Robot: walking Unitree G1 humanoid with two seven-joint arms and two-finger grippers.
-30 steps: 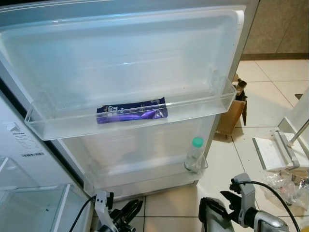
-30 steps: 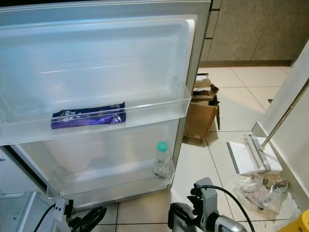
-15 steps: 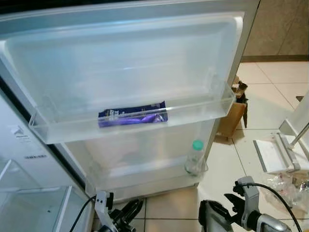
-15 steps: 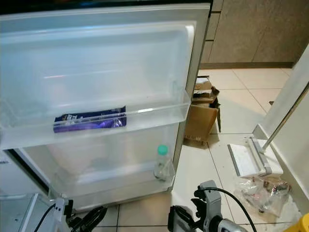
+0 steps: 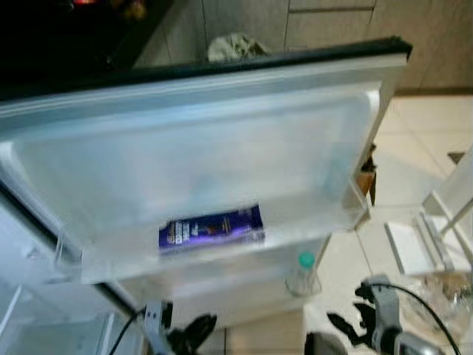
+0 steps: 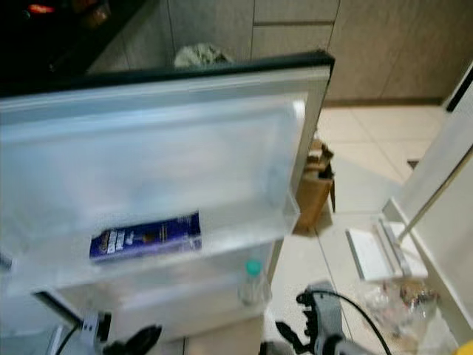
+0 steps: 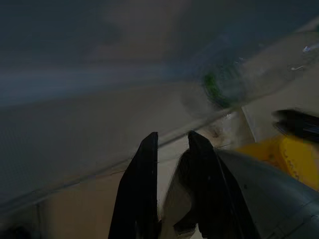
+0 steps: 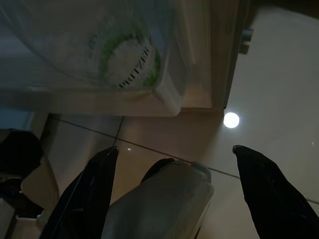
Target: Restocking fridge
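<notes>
Open fridge door (image 5: pixel 222 140), purple packet (image 5: pixel 211 228) upper shelf, green-capped bottle (image 5: pixel 302 272) lower shelf

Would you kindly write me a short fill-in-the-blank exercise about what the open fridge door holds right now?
1. The purple packet lies in the ____ door shelf.
2. The clear bottle in the lower door shelf has a ____ cap.
3. The cardboard box stands on the floor on the robot's ____ of the fridge door.
4. The right gripper has its fingers ____.

Missing words: upper; green; right; open
</notes>
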